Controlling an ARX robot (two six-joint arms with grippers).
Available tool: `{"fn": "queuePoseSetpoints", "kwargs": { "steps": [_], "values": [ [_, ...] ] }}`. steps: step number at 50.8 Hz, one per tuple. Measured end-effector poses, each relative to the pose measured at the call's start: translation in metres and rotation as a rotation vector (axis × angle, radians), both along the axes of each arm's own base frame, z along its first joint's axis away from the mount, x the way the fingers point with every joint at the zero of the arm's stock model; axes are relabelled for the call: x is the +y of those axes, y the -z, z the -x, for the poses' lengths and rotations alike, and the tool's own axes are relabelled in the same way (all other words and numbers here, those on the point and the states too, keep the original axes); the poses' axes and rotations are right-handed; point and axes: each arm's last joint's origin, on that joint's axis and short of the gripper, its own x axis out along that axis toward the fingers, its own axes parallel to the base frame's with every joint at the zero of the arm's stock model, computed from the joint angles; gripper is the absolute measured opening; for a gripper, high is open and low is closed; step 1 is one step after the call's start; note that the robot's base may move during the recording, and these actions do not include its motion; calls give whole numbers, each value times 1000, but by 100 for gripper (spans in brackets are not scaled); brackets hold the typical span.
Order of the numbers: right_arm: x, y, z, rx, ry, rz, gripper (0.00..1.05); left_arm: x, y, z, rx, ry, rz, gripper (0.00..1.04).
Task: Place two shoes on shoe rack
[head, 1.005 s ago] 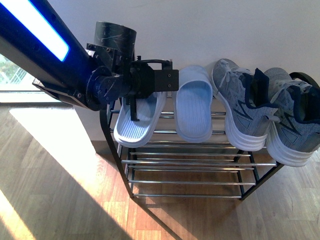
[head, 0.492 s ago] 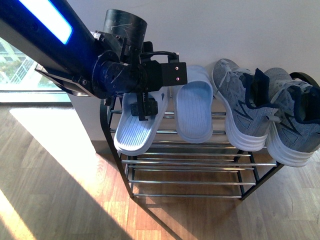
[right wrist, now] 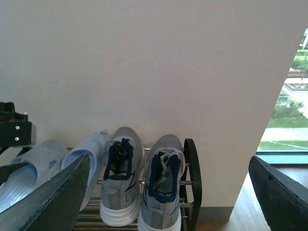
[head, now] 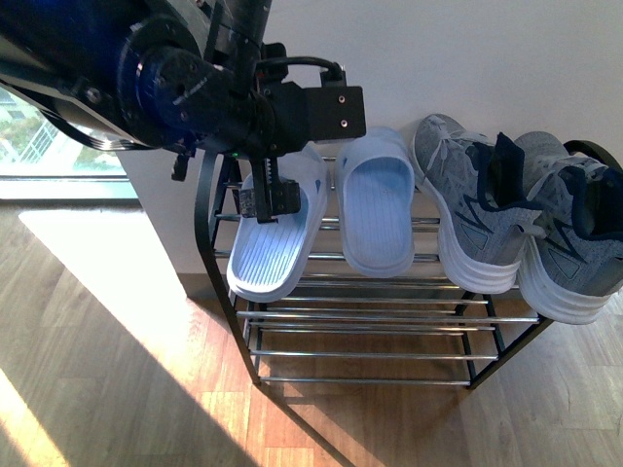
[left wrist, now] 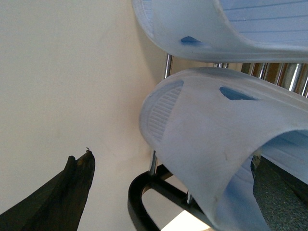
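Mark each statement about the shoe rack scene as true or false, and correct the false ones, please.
1. Four shoes sit on the top tier of the shoe rack. True.
2. The two grey sneakers are at the left end. False: they are at the right end; the pale blue slide sandals are to their left.
3. The left gripper is over the leftmost sandal. True.
4. The lower tiers hold shoes. False: only bare rods show there.
5. The right gripper holds a sneaker. False: its fingers are spread with nothing between.
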Motion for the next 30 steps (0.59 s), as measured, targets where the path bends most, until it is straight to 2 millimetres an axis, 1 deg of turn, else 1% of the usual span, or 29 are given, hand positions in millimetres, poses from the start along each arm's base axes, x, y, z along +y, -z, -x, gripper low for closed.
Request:
{"fn": "queuePoseSetpoints", "kwargs": {
  "steps": [8, 13, 14, 19, 25, 27, 30],
  "values": [
    [0, 0, 0, 0, 0, 0, 96, 9, -40, 18, -55, -51, 18, 95],
    [0, 0, 0, 0, 0, 0, 96, 15, -56, 27, -101, -96, 46, 95],
    [0, 0, 0, 0, 0, 0, 96, 18, -66, 34, -125, -131, 69, 95],
    [0, 0, 0, 0, 0, 0, 96, 27, -84, 48, -168, -223, 136, 95],
    [0, 0, 0, 0, 0, 0, 96, 40, -106, 72, -247, -364, 240, 95],
    [0, 0, 0, 0, 0, 0, 96, 48, -116, 87, -279, -463, 308, 95],
    [0, 0, 0, 0, 0, 0, 96, 61, -123, 106, -299, -581, 383, 95]
  ]
}}
